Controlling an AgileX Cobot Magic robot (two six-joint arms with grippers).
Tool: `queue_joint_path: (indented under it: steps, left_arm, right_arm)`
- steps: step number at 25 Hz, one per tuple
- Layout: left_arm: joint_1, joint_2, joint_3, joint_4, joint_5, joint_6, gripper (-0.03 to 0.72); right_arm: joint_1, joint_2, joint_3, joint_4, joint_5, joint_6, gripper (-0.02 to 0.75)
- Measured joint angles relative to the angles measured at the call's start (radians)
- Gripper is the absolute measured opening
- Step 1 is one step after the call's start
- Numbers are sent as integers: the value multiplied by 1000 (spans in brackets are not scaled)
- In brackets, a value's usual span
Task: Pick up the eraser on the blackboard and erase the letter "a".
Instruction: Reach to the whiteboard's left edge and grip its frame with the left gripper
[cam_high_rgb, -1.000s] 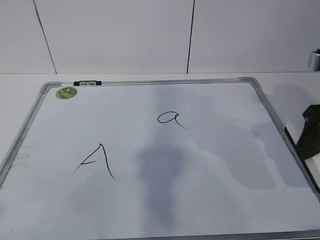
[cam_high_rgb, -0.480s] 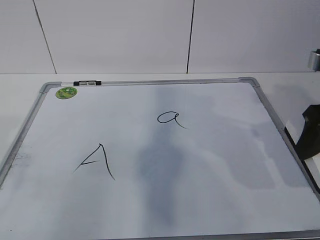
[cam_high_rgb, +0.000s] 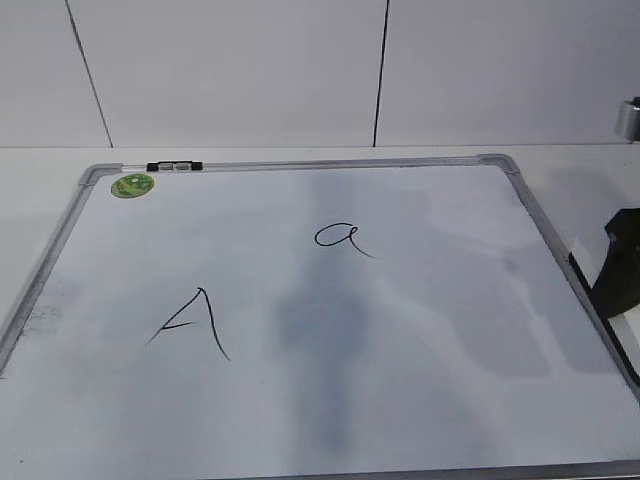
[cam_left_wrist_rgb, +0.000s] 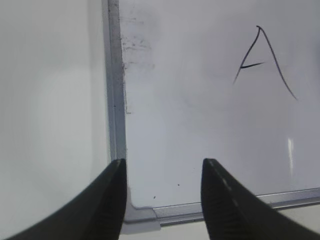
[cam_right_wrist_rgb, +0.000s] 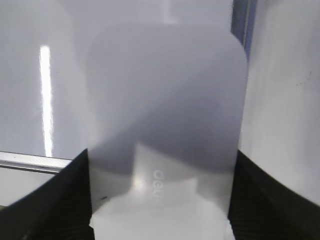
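Observation:
The blackboard (cam_high_rgb: 300, 163) lies flat, a white board in a grey frame. The small letter "a" (cam_high_rgb: 338, 237) is written right of its centre. The eraser (cam_right_wrist_rgb: 165, 125), white with faint grey lettering, fills the space between my right gripper's (cam_right_wrist_rgb: 161, 160) jaws, which press on both its long sides. In the exterior view this gripper (cam_high_rgb: 612, 270) is a dark shape over the board's right frame, well right of the "a". My left gripper (cam_left_wrist_rgb: 162, 167) is open and empty above the board's near left corner (cam_left_wrist_rgb: 114, 100); it is out of the exterior view.
A larger capital "A" (cam_high_rgb: 195, 322) is at lower left, also in the left wrist view (cam_left_wrist_rgb: 265, 60). A green sticker (cam_high_rgb: 132, 184) and a small black-and-clear marker (cam_high_rgb: 175, 166) sit at the far left corner. A metal cylinder (cam_high_rgb: 628, 120) stands at far right.
The dark shape of the right gripper at the board's right edge has not moved. The letters are unchanged.

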Motion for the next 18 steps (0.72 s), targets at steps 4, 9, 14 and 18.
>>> queue_joint_path:
  steps: [4,9,14,18]
  left_arm:
    - [0,121,-36,0,-34,13,370]
    - [0,259,-128,0,-47,44,370]
    - [0,396,-222,-1,-49,67,370]
    - [0,485,-287,-1,-49,86,370]
  right_arm:
    - [0,0,0,0,-1,0,545]
    - [0,0,0,0,-1,0,545]
    - [0,0,0,0,-1,0,545]
    - [0,0,0,0,-1,0,545]
